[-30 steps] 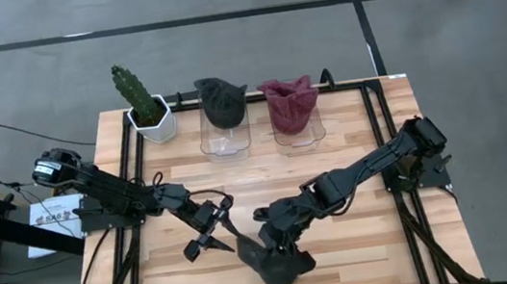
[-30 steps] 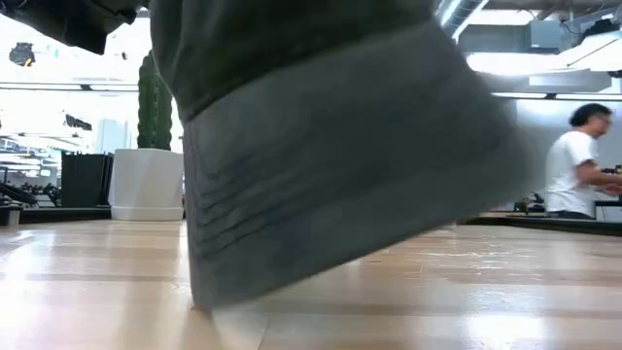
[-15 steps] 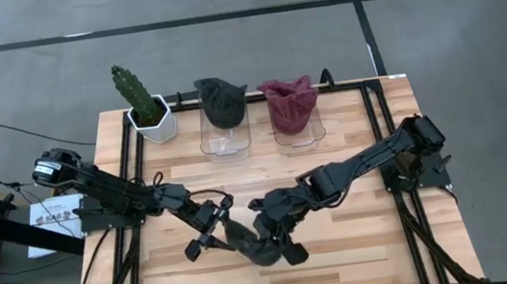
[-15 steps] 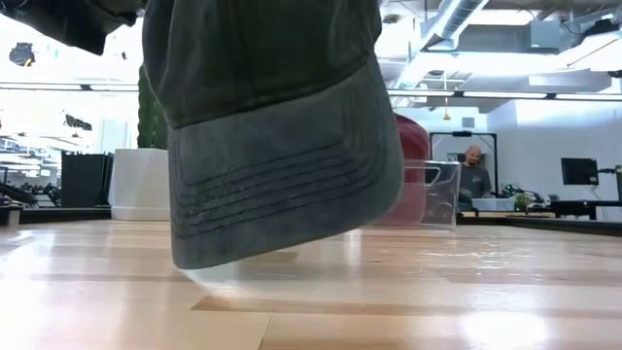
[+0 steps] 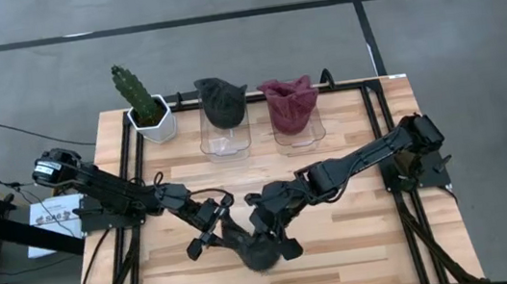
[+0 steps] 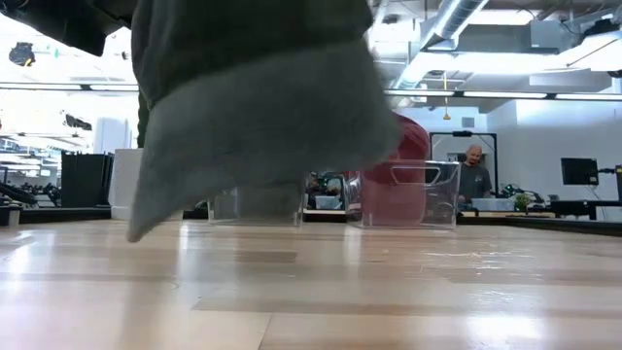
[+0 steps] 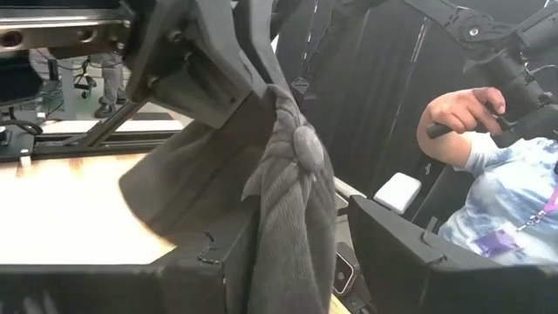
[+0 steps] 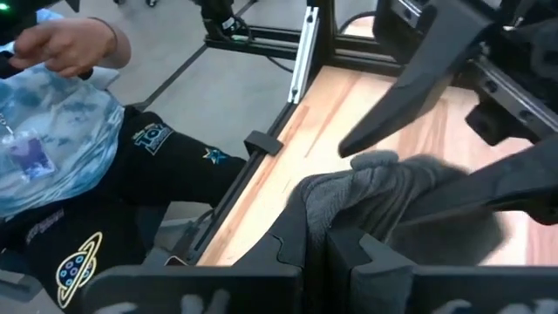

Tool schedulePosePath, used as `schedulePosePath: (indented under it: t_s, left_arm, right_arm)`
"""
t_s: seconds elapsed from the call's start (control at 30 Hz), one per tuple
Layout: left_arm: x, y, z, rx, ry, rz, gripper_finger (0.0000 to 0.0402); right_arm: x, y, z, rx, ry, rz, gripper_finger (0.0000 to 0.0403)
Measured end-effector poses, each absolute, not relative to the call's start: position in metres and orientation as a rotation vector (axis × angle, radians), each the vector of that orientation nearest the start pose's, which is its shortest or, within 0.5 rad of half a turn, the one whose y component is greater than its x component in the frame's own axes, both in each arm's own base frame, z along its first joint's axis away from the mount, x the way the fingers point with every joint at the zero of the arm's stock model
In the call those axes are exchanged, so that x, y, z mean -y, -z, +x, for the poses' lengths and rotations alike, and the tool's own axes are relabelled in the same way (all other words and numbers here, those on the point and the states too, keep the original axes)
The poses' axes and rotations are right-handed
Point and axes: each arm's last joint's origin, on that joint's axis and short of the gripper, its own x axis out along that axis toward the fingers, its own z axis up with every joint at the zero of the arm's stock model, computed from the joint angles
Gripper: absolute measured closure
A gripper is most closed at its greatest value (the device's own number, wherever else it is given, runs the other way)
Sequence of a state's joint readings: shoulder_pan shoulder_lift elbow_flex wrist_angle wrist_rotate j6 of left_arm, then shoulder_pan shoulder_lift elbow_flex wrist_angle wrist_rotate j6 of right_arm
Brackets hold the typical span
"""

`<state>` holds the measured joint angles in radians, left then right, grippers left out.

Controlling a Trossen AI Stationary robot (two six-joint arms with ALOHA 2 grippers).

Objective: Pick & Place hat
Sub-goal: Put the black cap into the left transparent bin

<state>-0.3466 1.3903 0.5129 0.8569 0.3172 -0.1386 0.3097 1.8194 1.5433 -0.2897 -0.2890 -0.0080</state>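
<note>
A dark grey cap (image 5: 259,251) hangs near the table's near edge, between my two grippers. My right gripper (image 5: 270,227) is shut on it. In the low view the cap's brim (image 6: 255,126) floats clear of the wood. My left gripper (image 5: 209,228) is open just left of the cap. In the left wrist view the cap's crown, with its top button (image 7: 306,144), hangs between my left fingers (image 7: 228,266). My right gripper pinches bunched cloth of the cap's crown (image 8: 362,187) between its two fingers, coming in slanting from the right and above. The cap is lifted clear, brim hanging lowest. My left gripper stands on either side of the crown (image 7: 292,218); I cannot tell whether it touches.
Along the far edge stand a cactus in a white pot (image 5: 147,111), a clear bin with a dark cap (image 5: 223,112) and a clear bin with a maroon cap (image 5: 291,106). A seated person (image 8: 61,105) is beyond the near edge. Bare wood lies between the bins and the grippers.
My right gripper has risen and moved left and slightly toward the far edge, carrying the cap. The brim, which touched the table a second ago, now hangs clear and swings. The cap has come in between my left gripper's open fingers.
</note>
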Motion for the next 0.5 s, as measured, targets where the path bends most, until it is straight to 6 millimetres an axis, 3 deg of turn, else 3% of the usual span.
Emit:
schedulePosePath:
  t_s: [0.5]
  left_arm:
    - [0.1003,-0.2108,0.2515,-0.069,0.661,-0.129,0.0229]
  right_arm:
    - [-0.1342,-0.2989,0.3962,-0.569,-0.580,-0.008,0.0403]
